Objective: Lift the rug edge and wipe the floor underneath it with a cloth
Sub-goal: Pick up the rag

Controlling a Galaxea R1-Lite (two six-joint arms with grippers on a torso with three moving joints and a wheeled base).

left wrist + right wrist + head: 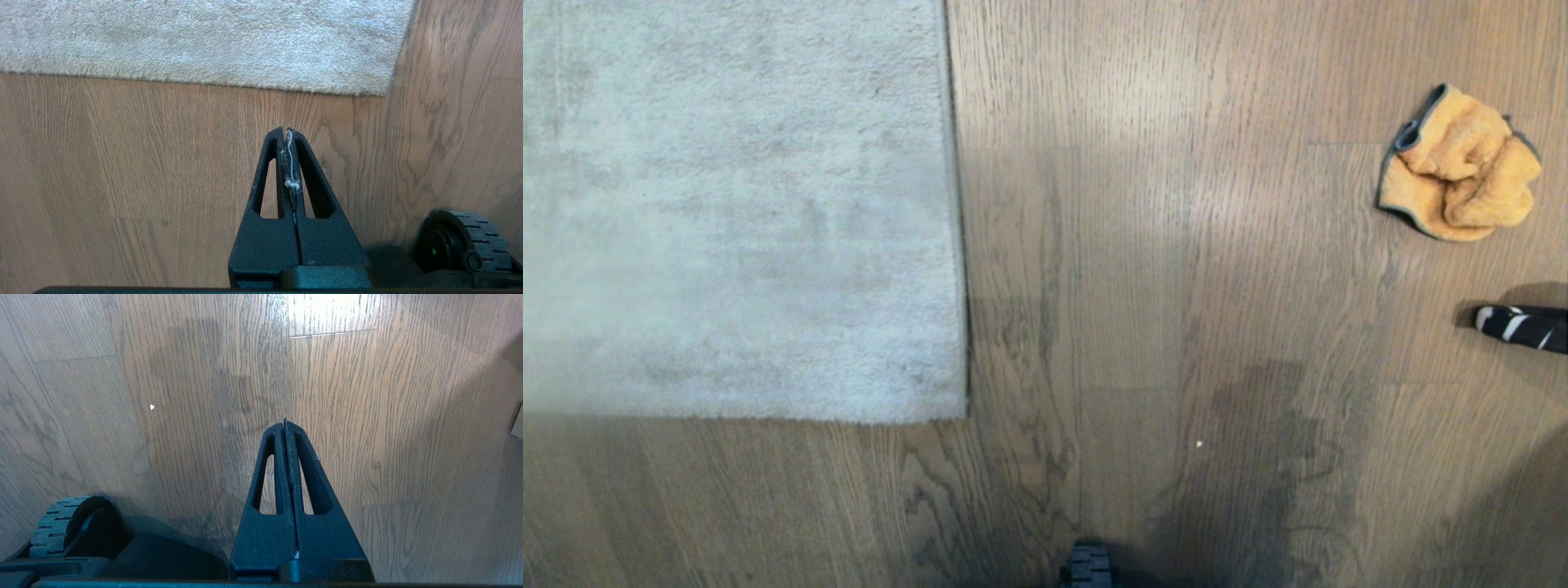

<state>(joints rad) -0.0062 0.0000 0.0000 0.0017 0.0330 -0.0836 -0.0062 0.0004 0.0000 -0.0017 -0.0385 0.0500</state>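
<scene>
Left gripper [286, 132] closed tight, holding nothing, above brown wood-grain plank floor [163, 171] | right gripper [284, 424] likewise closed, empty | pale grey rug edge [960, 245] flat at ten o'clock | crumpled orange cloth [1458, 167] at two o'clock, bare planks between.

Matte black left gripper [287, 132] with slotted tapering fingers and white lint, matching right gripper [284, 422], ribbed black base wheel [61, 524]

Probably a living room in a home, though only the ground shows. Wood-grain plank floor [1143, 245] meets a pale grey rug [735, 204]. A crumpled orange cloth [1458, 167] lies nearby.
</scene>
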